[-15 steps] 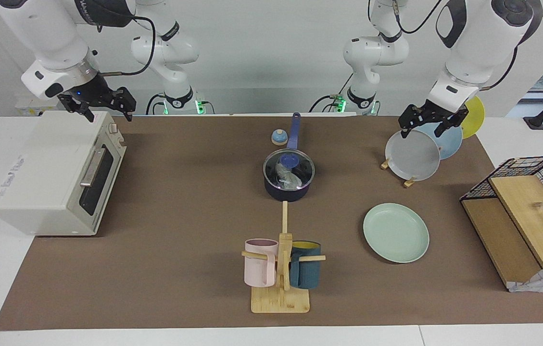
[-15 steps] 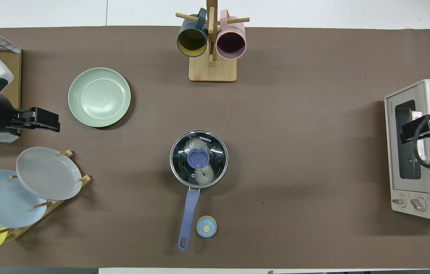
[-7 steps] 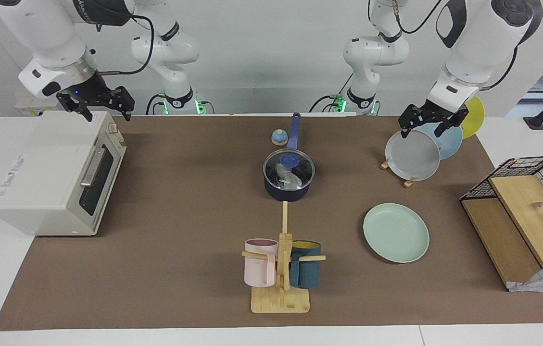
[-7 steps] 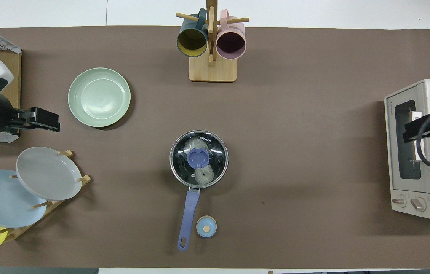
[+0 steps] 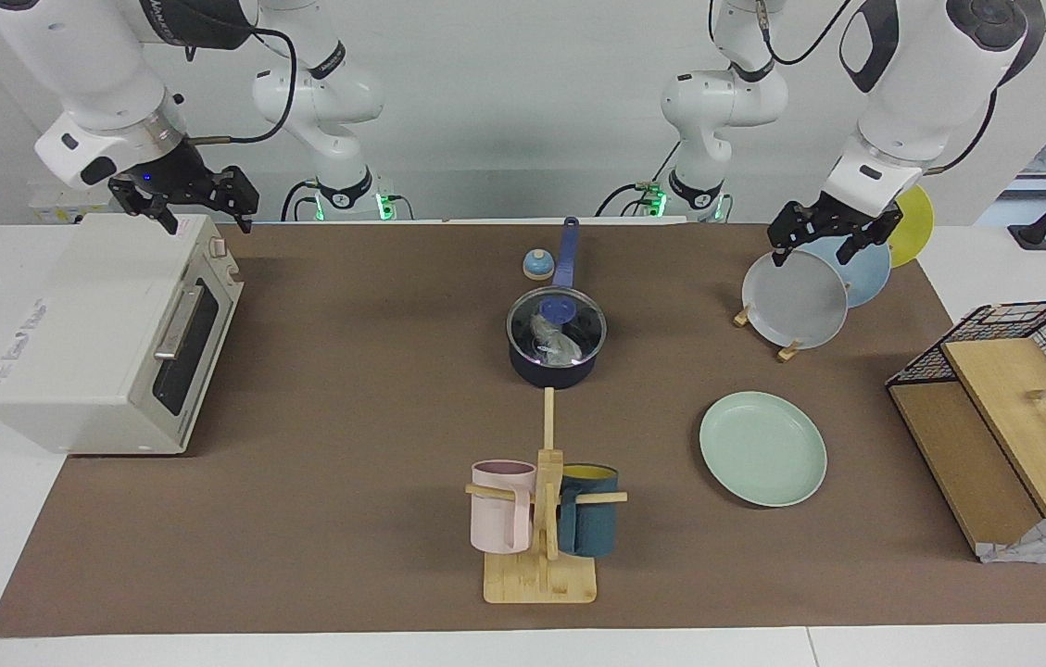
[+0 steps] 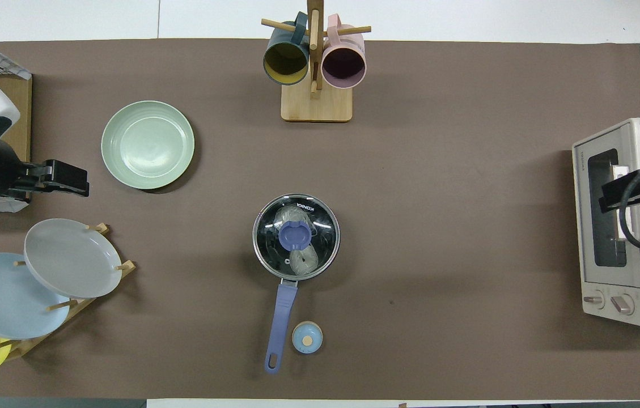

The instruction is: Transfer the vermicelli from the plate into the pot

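**Vermicelli in the lidded pot, plate bare**

Vermicelli (image 6: 296, 238) sits inside the pot (image 5: 554, 369), and you can see it only through the glass lid (image 6: 320, 226), two pale bundles with the blue knob (image 6: 295, 235) over the join. The pot stands mid-table, its long handle (image 6: 278, 327) pointing toward the robots. Just beside the handle's end you have a small blue round object (image 6: 307, 337); what it is cannot be told.

Your plate (image 6: 147, 144) lies flat toward the left arm's end of the table, farther from the robots than the pot and well apart from it. Nothing lies on it.

Your left gripper (image 5: 834, 239) hangs a little farther from the robots than the rack (image 6: 70, 303) of standing plates: grey (image 5: 796, 301), light blue (image 5: 861, 269) and yellow (image 5: 913, 224). Its fingers are spread and hold nothing; they do not touch the grey plate's rim as far as the facing view shows.

Your right gripper (image 5: 194, 196) hangs over the oven (image 5: 106, 333) at the right arm's end, about midway along its door side. Its fingers stand apart too, with nothing between them. The oven door is shut.

Farther from the robots than the pot, a wooden mug tree (image 5: 541, 556) carries a pink mug (image 5: 501, 519) and a dark teal mug (image 5: 589, 523). Past the plate at the left arm's end, a wire basket (image 5: 1032, 343) rests on wooden boards (image 5: 958, 463).
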Robot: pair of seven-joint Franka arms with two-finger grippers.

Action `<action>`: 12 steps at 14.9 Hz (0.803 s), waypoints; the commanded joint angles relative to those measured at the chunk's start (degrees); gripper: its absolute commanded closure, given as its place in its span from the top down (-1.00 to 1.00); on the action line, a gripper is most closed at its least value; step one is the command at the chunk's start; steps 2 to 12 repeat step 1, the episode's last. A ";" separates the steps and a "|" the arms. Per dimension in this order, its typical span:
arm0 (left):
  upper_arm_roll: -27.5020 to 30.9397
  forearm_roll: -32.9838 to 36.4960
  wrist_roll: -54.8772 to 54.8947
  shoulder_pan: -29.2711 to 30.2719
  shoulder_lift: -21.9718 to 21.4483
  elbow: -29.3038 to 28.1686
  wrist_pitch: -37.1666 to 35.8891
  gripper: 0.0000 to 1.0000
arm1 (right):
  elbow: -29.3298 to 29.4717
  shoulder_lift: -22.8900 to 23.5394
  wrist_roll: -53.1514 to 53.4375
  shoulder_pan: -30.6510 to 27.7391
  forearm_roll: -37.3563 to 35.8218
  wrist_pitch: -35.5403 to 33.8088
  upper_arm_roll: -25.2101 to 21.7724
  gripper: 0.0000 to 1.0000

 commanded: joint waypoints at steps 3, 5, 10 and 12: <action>0.15 1.19 -0.31 -0.20 -1.25 -1.08 0.44 1.00 | -0.41 -0.28 -0.91 0.08 0.15 0.37 -0.19 1.00; 0.15 1.19 -0.31 -0.20 -1.25 -1.08 0.44 1.00 | -0.41 -0.28 -0.91 0.08 0.15 0.37 -0.19 1.00; 0.15 1.19 -0.31 -0.20 -1.25 -1.08 0.44 1.00 | -0.41 -0.28 -0.91 0.08 0.15 0.37 -0.19 1.00; 0.15 1.19 -0.31 -0.20 -1.25 -1.08 0.44 1.00 | -0.41 -0.28 -0.91 0.08 0.15 0.37 -0.19 1.00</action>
